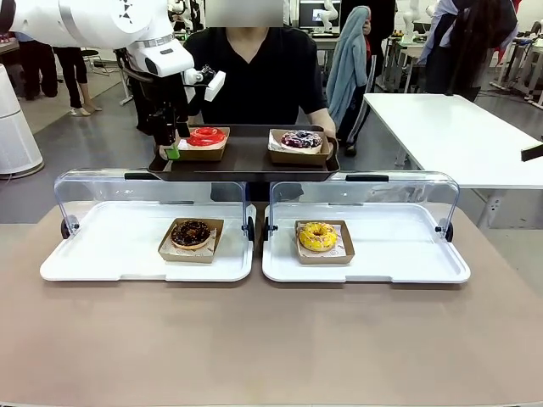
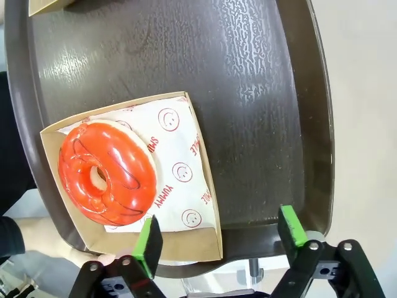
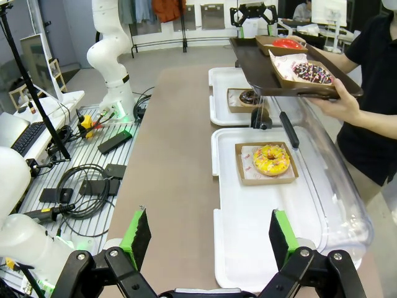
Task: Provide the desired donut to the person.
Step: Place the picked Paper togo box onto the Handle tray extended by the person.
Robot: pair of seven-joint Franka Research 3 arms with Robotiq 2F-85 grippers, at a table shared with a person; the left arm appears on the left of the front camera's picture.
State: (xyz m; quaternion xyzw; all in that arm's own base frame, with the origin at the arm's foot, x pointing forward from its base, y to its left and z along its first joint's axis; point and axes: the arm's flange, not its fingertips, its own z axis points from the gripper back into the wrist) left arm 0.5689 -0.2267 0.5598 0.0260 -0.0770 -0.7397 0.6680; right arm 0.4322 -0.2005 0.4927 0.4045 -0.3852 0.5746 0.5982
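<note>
Front view first: left pincer [image 1: 172, 146] hangs over the near-left corner of the dark tray [image 1: 246, 165] that the person [image 1: 254, 72] holds up behind the two clear-lidded white trays on the table [image 1: 271, 339]; the red donut [image 1: 206, 136] in its card box lies just at about two o'clock of the green pads, close beside them, with a dark purplish sprinkled donut [image 1: 301, 139] well off at three o'clock on the same tray. The fingers are too small here to tell their spread. Left wrist view: the pincer [image 2: 219, 237] stands spread, its pads apart and pinching nothing, one pad over the box's near edge and the other over the tray rim; the red donut [image 2: 107, 172] lies at about ten o'clock, and the box's long side runs roughly from eleven to five o'clock, so the delivery looks done and the move that remains is, I judge, a straight withdrawal away from the box. Right wrist view: right pincer [image 3: 211, 239] is spread wide and empty above the table's near edge, with the yellow donut [image 3: 271, 159] at one o'clock and the held tray [image 3: 273, 87] far off at twelve to one o'clock, so the left arm is much the nearer.
</note>
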